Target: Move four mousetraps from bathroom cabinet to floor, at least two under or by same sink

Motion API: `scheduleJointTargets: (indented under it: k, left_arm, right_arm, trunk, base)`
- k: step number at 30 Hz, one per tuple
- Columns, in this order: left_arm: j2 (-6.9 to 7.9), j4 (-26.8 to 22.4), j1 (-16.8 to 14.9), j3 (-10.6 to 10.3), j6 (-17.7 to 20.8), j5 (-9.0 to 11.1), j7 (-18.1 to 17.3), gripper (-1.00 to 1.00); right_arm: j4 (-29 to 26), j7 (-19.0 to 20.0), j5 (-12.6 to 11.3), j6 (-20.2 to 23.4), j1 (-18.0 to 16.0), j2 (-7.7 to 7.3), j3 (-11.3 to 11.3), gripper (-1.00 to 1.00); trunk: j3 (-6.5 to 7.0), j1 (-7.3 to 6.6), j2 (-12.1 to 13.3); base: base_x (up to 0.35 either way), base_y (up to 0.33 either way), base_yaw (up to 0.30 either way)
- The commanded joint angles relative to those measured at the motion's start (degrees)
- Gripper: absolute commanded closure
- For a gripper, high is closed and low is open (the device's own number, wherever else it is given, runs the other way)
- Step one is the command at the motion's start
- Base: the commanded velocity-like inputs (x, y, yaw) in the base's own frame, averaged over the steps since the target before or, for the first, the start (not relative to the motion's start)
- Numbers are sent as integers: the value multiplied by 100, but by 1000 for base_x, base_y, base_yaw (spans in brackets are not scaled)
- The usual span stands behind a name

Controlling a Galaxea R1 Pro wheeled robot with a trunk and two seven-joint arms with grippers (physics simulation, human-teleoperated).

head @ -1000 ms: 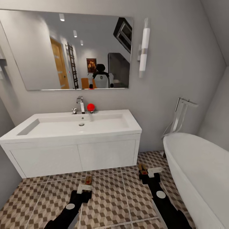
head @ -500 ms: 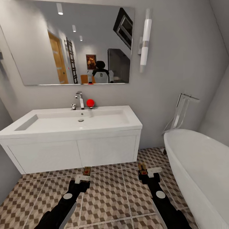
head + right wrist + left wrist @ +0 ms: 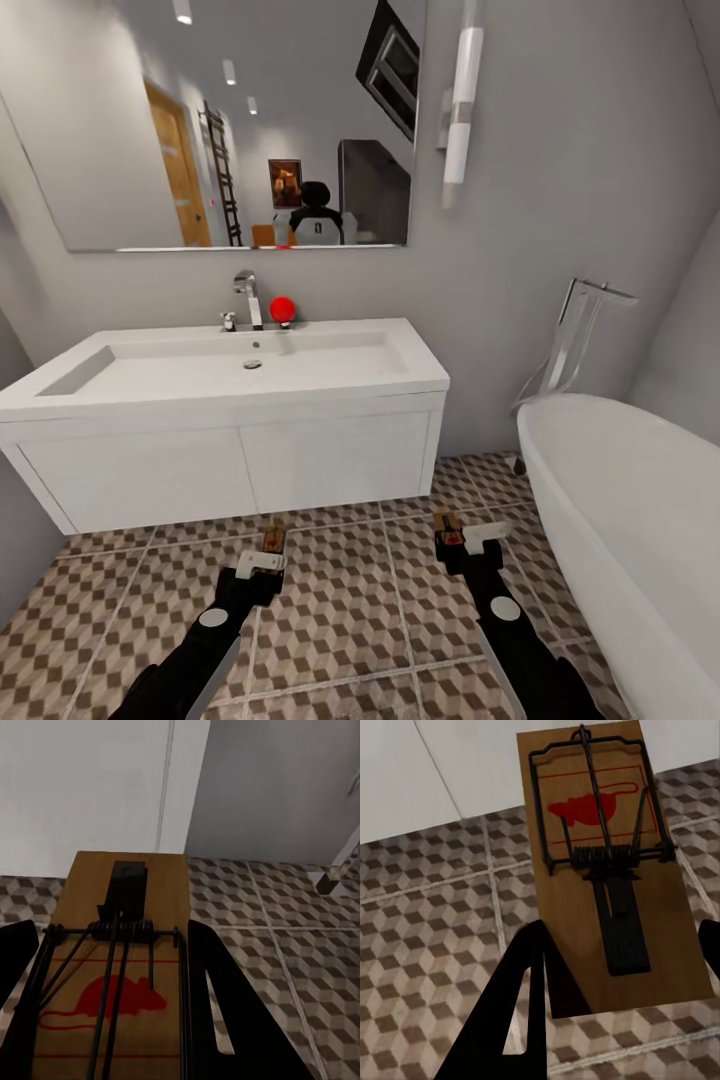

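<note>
Wooden mousetraps [image 3: 607,870], red mouse print, in both grippers [image 3: 262,560].

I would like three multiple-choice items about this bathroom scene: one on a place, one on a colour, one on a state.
1. Where is the bathtub?
A. left of the sink
B. right of the sink
C. behind the mirror

2. What colour is the ball by the faucet?
A. red
B. blue
C. green

3. What does the left pincer hold?
A. nothing
B. a towel
C. a mousetrap

Answers: 1 B, the tub stands right of the sink. 2 A, it is plainly red. 3 C, the board sits between its fingers.
</note>
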Motion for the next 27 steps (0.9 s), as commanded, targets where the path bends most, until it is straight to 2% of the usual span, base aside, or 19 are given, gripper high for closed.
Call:
scheduleJointTargets:
  k: [1, 27]
  left_arm:
    - [10, -8, -4, -39, 27, 51, 59, 100]
    - [-2, 86, -4, -40, 27, 51, 59, 100]
  right_arm:
    - [-20, -40, 37, 15, -3, -1, 12, 100]
    - [-103, -40, 37, 11, -2, -7, 12, 100]
  trunk:
    - [-33, 22, -44]
    - [-735, 593, -1087]
  base:
    - [0, 0, 0]
    - [0, 0, 0]
